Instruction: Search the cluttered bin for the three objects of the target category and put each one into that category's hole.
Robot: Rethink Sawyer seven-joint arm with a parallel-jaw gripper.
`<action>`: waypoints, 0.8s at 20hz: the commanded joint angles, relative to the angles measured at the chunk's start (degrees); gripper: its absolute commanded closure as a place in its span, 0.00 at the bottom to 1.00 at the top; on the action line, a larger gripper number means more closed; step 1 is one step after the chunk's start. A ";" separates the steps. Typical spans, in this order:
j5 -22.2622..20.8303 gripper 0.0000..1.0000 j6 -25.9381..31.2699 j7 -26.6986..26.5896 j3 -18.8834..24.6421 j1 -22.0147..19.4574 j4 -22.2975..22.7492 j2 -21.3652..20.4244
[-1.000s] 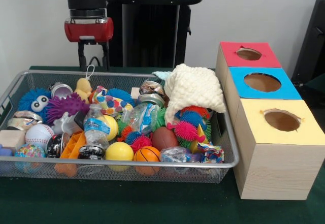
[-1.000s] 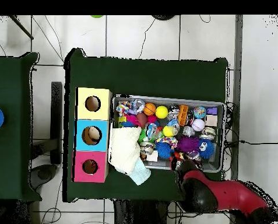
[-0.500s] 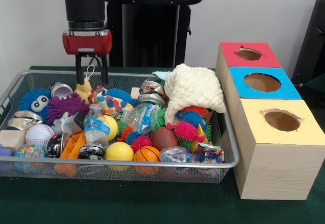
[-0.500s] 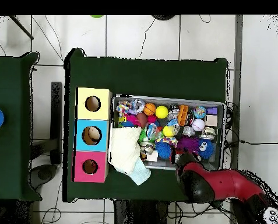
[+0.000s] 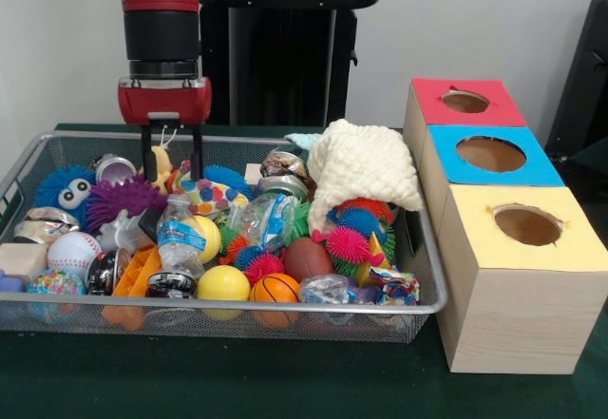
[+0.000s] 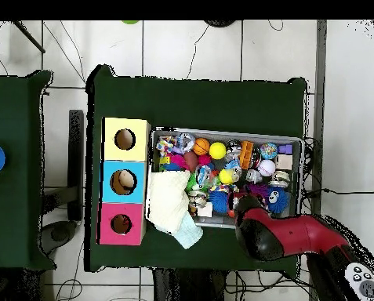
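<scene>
in the upper left of the front view, the end effector [image 5: 171,151] has dropped lower than half a second ago, fingers spread either side of the upright yellow plush toy [image 5: 158,166] inside the wire bin [image 5: 418,276].

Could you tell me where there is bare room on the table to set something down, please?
The green cloth in front of the mesh bin is bare, as is the strip beyond it in the overhead view. The bin itself is packed with toys, the gripper stands over its back-left part, and the three-hole box fills the side.
</scene>
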 commanded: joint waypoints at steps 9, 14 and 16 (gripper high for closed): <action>-4.01 0.00 5.40 -4.76 -0.18 -1.23 -6.31 0.41; -4.03 0.00 6.93 -6.62 0.99 -3.77 -5.03 1.77; -4.17 0.00 7.17 -7.05 1.16 -4.66 -3.99 1.50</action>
